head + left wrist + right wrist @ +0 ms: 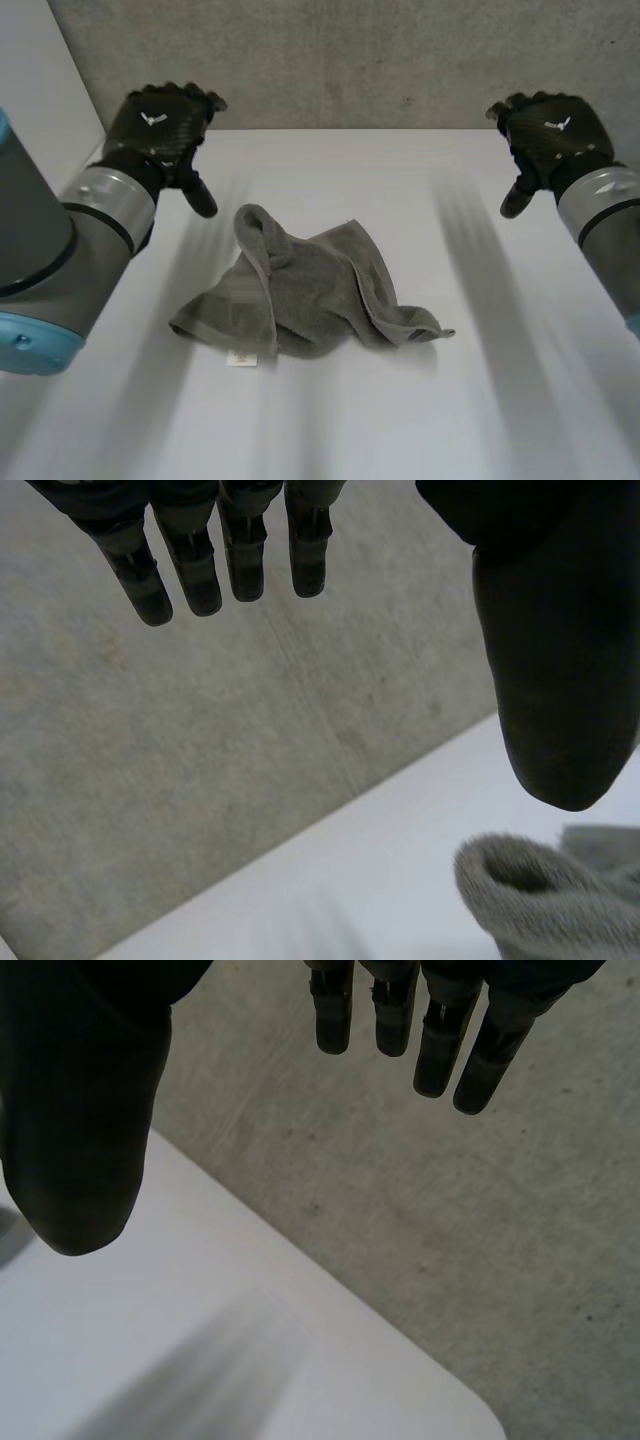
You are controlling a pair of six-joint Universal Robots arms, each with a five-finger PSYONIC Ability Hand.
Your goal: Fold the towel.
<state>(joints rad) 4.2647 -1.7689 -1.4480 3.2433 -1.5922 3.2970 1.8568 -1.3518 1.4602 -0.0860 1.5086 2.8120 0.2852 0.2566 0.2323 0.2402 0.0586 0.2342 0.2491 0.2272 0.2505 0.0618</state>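
Crumpled grey terry-cloth towel lies mid-table on the white table, between the two hands and touched by neither; it is nearer the left hand than the right.

Left black hand hovers at the far left, above the table's far edge; its fingers are straight and spread, thumb apart, nothing in them; in the left wrist view a raised fold of the towel sits just beyond the thumb tip, not touching.

Right black hand hovers at the far right, well apart from the towel; its fingers are straight, thumb apart, nothing held.

Towel look: bunched, not flat; a humped fold at its far-left end; one corner pointing right; a hemmed edge at the near left; small white label at the near edge.

Speckled grey surface beyond the table's far edge.
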